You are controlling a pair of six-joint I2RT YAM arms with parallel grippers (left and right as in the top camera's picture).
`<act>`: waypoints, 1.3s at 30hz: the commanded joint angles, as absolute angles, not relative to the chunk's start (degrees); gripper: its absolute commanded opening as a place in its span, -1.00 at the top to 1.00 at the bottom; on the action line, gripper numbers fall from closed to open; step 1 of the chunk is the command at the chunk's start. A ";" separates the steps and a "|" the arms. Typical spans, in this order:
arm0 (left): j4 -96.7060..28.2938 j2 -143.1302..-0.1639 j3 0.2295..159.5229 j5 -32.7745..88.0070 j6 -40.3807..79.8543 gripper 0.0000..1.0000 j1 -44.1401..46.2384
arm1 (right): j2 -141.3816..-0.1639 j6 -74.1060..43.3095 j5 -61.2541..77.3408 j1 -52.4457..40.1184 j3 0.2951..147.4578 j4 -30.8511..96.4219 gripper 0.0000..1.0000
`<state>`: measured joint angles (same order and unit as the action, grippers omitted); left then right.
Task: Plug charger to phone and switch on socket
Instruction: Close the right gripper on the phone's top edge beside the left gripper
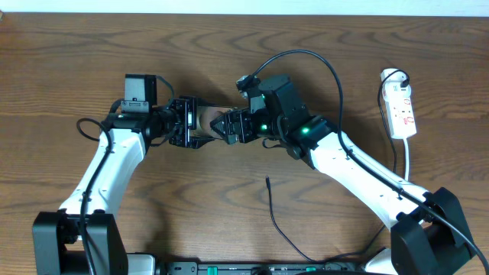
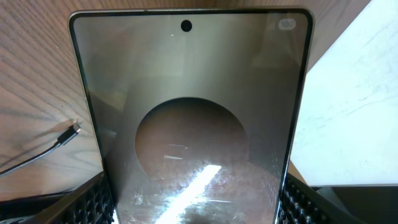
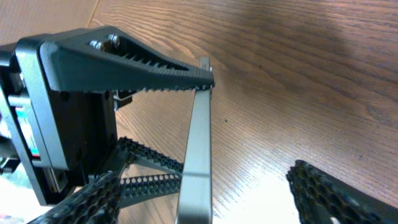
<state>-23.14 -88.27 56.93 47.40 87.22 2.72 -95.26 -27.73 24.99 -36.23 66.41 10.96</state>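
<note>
The phone [image 1: 205, 119] is held off the table between the two grippers. My left gripper [image 1: 186, 122] is shut on its sides; in the left wrist view its glossy brown screen [image 2: 193, 112] fills the frame between my fingers [image 2: 199, 214]. My right gripper [image 1: 229, 126] is open around the phone's other end. In the right wrist view the phone's metal edge [image 3: 196, 149] stands between the spread fingers [image 3: 205, 180], nearer the left one. The charger [image 1: 268, 183], a thin black cable, lies loose on the table in front of the right arm. Its plug tip shows in the left wrist view [image 2: 74, 129]. The socket [image 1: 401, 103] lies at the far right.
The socket's white cord [image 1: 409, 156] runs down the right side toward the right arm's base. A thicker black cable [image 1: 321, 61] arcs over the right arm. The left gripper's black finger [image 3: 130, 62] crosses the top of the right wrist view.
</note>
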 commanded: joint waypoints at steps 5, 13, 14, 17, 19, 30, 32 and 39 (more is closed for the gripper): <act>-23.00 -87.02 58.37 48.38 87.83 0.85 2.98 | -96.03 -31.55 23.88 -37.23 67.05 10.94 -0.54; -22.81 -87.02 58.37 48.38 87.83 0.85 3.05 | -96.03 -33.10 23.55 -38.04 67.05 10.94 -0.44; -22.61 -87.02 58.37 48.38 87.81 0.85 3.11 | -96.03 -33.43 23.14 -38.33 67.05 10.96 -0.44; -21.21 -87.02 58.37 48.36 88.36 0.86 3.97 | -96.03 -33.43 20.97 -39.83 67.05 10.94 -0.44; -20.40 -87.02 58.37 48.34 88.62 0.86 4.23 | -96.03 -33.45 19.90 -40.47 67.05 10.96 -0.42; -20.27 -87.02 58.37 48.40 88.62 0.85 4.34 | -96.03 -35.16 19.59 -40.60 67.05 10.98 -0.03; -20.27 -87.02 58.37 48.40 88.62 0.86 4.34 | -96.03 -35.16 19.59 -40.60 67.05 10.98 0.04; -20.25 -87.02 58.37 48.40 88.60 0.85 4.34 | -96.03 -35.16 19.59 -40.60 67.05 11.11 0.45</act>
<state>-20.58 -88.27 56.93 47.44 88.36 4.19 -95.26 -35.40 19.18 -40.40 66.41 11.22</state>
